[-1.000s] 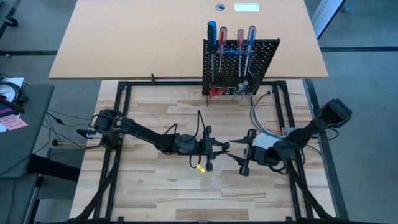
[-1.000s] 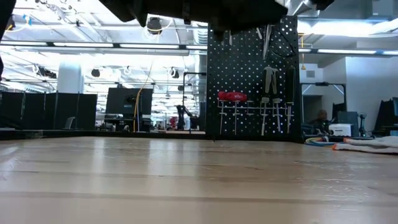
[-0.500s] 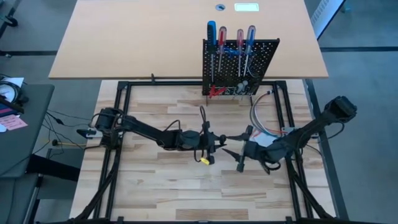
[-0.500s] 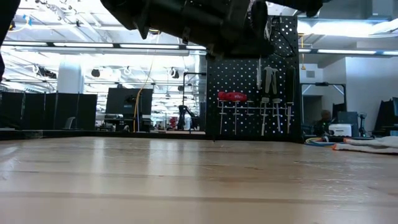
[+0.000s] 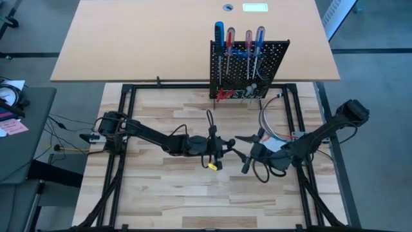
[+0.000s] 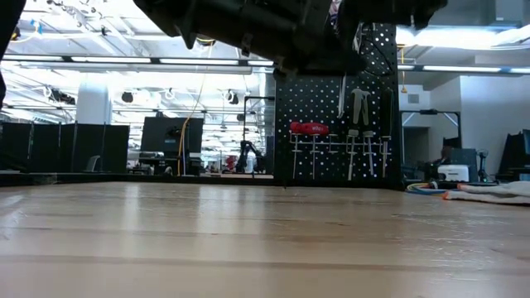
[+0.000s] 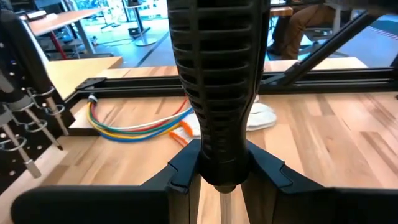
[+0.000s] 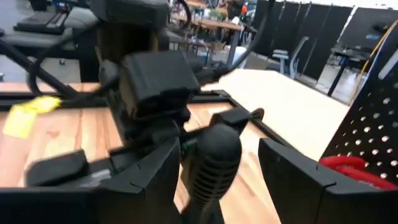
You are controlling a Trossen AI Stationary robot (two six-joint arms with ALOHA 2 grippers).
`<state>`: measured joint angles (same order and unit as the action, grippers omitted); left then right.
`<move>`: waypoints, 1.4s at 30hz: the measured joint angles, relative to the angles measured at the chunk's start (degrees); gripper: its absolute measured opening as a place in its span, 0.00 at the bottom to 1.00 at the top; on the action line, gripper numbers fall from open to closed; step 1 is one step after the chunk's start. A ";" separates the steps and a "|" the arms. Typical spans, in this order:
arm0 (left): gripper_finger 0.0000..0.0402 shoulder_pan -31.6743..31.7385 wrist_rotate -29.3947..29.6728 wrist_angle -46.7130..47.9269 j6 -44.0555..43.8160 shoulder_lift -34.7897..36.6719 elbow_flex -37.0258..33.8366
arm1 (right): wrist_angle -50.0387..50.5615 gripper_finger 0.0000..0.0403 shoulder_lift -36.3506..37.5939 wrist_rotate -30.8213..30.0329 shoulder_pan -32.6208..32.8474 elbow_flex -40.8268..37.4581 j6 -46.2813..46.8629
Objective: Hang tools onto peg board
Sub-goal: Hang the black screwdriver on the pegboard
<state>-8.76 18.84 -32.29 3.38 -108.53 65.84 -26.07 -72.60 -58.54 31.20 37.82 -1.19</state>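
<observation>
Wooden plank table [image 5: 167,193] fills the frame below a large tan tabletop [image 5: 141,38]; bright hall with ceiling lights behind, in the low view.

Peg board [image 5: 250,67], the landmark, stands upright at the far edge of the plank table. On it: four screwdrivers [image 5: 239,48] with blue and red handles sticking above its top edge, red-handled pliers [image 5: 223,94] at its foot. Low view shows the same board [image 6: 335,116] with red handles [image 6: 308,128] on the hook row.

Both arms meet over the table's middle, well in front of the peg board. Left gripper [image 5: 220,149], in front of the board's left side, is clamped on a black-handled screwdriver [image 7: 217,87]; left wrist view shows the ribbed handle squeezed between its fingers [image 7: 186,168]. Right gripper [image 5: 247,153], facing it just beside, has its fingers [image 8: 298,180] spread wide on either side of that handle's rounded end [image 8: 211,158], not touching.

Coloured cable bundle [image 7: 140,121] and white glove [image 7: 258,117] lie in front of the board's right side. Small yellow tag [image 5: 209,165] hangs at the left gripper.
</observation>
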 joint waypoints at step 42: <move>0.60 -2.53 9.95 18.91 -15.82 2.54 -11.60 | -47.71 0.25 -7.12 1.82 -25.75 -12.83 -27.62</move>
<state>-11.29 28.80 -13.39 -12.44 -106.00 54.25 -73.78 -79.71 -56.73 5.45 24.99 -28.80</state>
